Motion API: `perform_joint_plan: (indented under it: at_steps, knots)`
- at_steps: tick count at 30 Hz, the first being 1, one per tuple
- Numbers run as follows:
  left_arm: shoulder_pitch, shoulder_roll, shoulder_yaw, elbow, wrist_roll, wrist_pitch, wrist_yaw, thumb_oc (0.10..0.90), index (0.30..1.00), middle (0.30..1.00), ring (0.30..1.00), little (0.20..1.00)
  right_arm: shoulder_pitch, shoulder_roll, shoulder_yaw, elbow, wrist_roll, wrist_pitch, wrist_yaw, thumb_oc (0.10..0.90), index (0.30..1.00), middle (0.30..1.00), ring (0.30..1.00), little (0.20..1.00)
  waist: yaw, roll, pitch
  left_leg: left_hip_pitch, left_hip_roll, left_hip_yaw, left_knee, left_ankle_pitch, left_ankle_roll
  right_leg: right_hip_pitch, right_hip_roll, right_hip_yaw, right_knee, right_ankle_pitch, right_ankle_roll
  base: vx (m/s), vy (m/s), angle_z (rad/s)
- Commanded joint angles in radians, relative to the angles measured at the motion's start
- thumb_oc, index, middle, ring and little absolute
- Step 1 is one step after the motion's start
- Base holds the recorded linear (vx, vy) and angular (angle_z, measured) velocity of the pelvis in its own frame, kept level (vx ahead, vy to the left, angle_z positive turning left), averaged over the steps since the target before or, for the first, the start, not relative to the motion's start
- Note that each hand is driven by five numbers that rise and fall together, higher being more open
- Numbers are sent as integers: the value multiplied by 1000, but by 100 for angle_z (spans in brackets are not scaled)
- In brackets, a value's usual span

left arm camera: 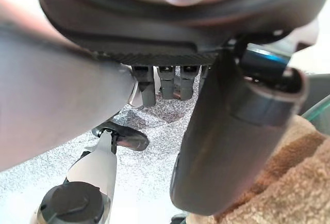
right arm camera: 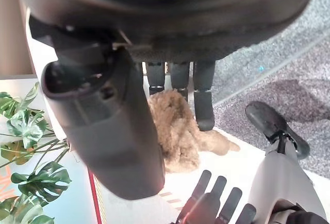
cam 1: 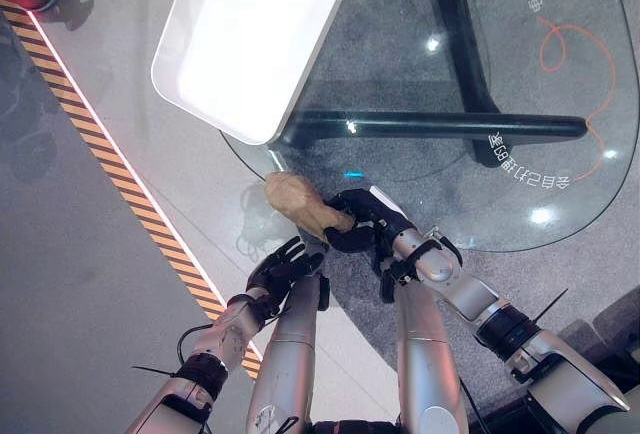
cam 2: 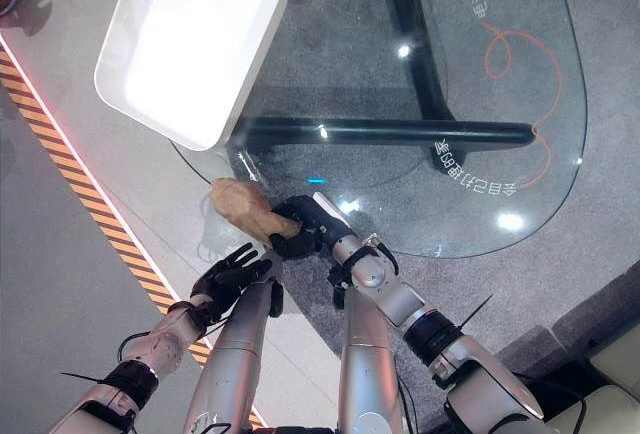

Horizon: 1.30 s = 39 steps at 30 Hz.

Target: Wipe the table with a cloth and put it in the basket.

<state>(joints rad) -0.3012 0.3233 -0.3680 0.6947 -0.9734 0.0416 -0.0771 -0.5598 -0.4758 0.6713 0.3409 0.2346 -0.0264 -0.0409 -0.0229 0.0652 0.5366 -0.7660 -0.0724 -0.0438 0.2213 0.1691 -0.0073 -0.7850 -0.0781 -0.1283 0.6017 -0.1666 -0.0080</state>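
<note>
My right hand (cam 1: 358,222) grasps the tan terry cloth (cam 1: 298,204) at the glass table's (cam 1: 560,194) near edge; soft, light, bunchable anywhere. My left hand (cam 1: 277,269) hangs released.

The right hand (cam 1: 355,226) was in the middle of the frame, its fingers curled around a brown cloth (cam 1: 297,202). The left hand (cam 1: 278,269) sat lower left of it, fingers spread out and holding nothing.
</note>
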Motion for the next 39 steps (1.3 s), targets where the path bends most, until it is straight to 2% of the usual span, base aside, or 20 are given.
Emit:
perform_joint_plan:
  at_steps: [1,6,11,21,27,32,39]
  knots:
    - [150,-13,1,-41,-44,-5,-81,800,900,900,900,900,17,27,-28,-207,47,-79,40,100,300,300,300,200,39,-3,-17,34,-49,70,166,-189,45,50,61,17,-230,152,15,-31,-32,2]
    - [200,16,29,-128,-97,-3,-105,800,900,900,900,900,59,19,-73,-230,66,-96,35,100,300,300,300,200,50,-2,-17,78,-50,54,148,-185,45,99,59,3,-237,143,12,-20,-27,4]
    - [240,35,56,-207,-133,31,-102,800,900,900,900,900,94,20,-120,-261,94,-118,30,100,300,300,300,200,58,-3,-17,118,-52,39,137,-184,45,144,59,-7,-242,133,9,-20,-37,8]
    - [328,56,94,-334,-183,116,-200,800,900,900,900,900,174,5,-255,-405,217,-176,33,100,300,300,300,200,60,-11,-17,211,-50,29,130,-199,48,248,62,-7,-250,111,6,-1,-35,3]
    - [407,48,143,-473,-385,156,-399,800,900,900,900,900,279,-1,-373,-513,267,-264,27,100,300,300,300,200,47,-15,-17,230,-41,41,150,-221,58,271,65,4,-241,104,6,15,-13,0]
    - [445,32,160,-554,-490,169,-546,800,900,900,900,900,359,1,-453,-580,311,-345,56,100,300,300,300,200,31,-24,-17,226,-32,58,162,-232,63,265,73,20,-234,103,4,20,-9,-4]
    - [428,15,175,-627,-571,162,-643,800,900,900,900,900,403,0,-484,-639,316,-398,83,100,300,300,300,200,14,-42,-17,208,-22,83,184,-241,67,247,84,37,-221,105,2,17,-20,-7]
